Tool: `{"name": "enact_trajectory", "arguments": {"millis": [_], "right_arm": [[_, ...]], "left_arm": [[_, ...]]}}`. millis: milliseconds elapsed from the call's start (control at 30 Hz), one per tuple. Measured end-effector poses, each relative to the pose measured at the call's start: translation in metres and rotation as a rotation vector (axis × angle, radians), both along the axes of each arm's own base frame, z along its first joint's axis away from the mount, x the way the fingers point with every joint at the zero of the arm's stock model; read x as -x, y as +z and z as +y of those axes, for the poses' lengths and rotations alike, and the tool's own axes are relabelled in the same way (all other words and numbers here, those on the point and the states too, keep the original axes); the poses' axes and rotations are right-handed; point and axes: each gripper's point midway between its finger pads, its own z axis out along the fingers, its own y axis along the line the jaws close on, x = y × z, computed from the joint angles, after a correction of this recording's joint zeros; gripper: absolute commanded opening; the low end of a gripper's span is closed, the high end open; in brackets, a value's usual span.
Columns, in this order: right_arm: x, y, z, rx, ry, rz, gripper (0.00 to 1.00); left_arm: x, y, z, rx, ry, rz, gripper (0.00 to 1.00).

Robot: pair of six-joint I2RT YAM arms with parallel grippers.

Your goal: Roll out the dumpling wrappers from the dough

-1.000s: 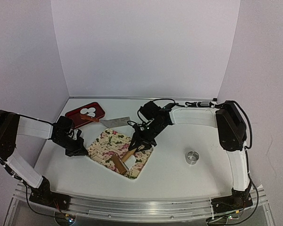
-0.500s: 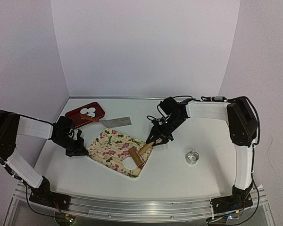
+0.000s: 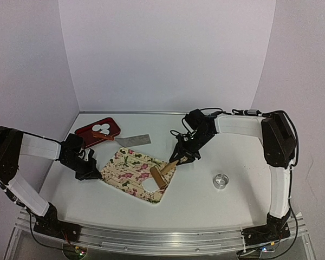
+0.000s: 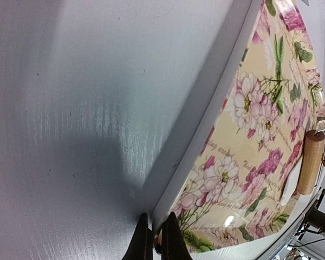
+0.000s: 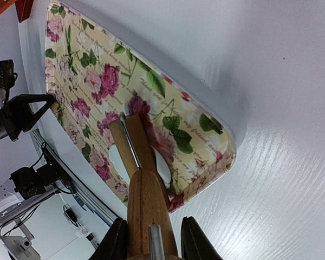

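**Top external:** The right tool (image 3: 180,158) pinches the handle of a wooden roller (image 3: 160,175), whose drum rests on the right part of a floral board (image 3: 124,168) in the middle of the table (image 3: 206,200). The dough (image 3: 149,187), a flat white patch, lies on the board against the drum's near side, farther from the right tool than the drum is. The left tool (image 3: 93,174) sits low at the board's left edge. The dumpling wrappers (image 3: 104,128), small white discs, lie in a red tray (image 3: 84,131) at the far left, well apart from both tools. A metal scraper (image 3: 132,141) lies just beside the tray, and a metal ring (image 3: 221,180) stands alone to the right.

**Left wrist:** The left tool (image 4: 156,241) has its fingers pressed together, tips at the floral board's (image 4: 249,124) white rim. Across the board, the wooden roller (image 4: 311,162) rests with the dough (image 4: 288,189) just beside it, well apart from this tool.

**Right wrist:** The right tool (image 5: 151,238) clamps the wooden roller's (image 5: 143,200) handle from both sides. Beyond the fingertips the drum lies on the floral board (image 5: 92,81), with the dough (image 5: 115,157) showing white on either side of it. The left tool (image 5: 50,102) meets the board's far edge.
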Motion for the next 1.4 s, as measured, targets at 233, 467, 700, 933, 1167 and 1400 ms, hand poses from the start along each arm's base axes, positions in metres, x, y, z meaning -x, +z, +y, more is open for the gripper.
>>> {"name": "enact_trajectory", "arguments": {"millis": [233, 467, 700, 933, 1167, 1400], "right_arm": [[0.026, -0.002, 0.049, 0.014, 0.082, -0.012, 0.00], [0.055, 0.000, 0.090, -0.025, 0.147, 0.000, 0.00], [0.052, -0.002, 0.081, -0.027, 0.127, 0.004, 0.00], [0.028, 0.000, 0.036, -0.013, 0.047, 0.006, 0.00], [-0.017, 0.002, -0.017, 0.028, -0.065, -0.011, 0.00], [-0.026, 0.007, -0.017, 0.058, -0.069, -0.035, 0.00]], "left_arm": [[-0.004, 0.000, 0.004, 0.002, 0.014, -0.004, 0.00], [-0.006, 0.000, 0.003, 0.001, 0.009, -0.004, 0.00], [-0.006, 0.000, 0.003, 0.001, 0.008, -0.005, 0.00], [-0.005, 0.000, 0.001, 0.013, 0.004, 0.001, 0.00], [-0.004, 0.000, 0.000, 0.023, 0.004, 0.006, 0.00], [-0.003, 0.001, 0.000, 0.027, 0.002, 0.004, 0.00]]}}
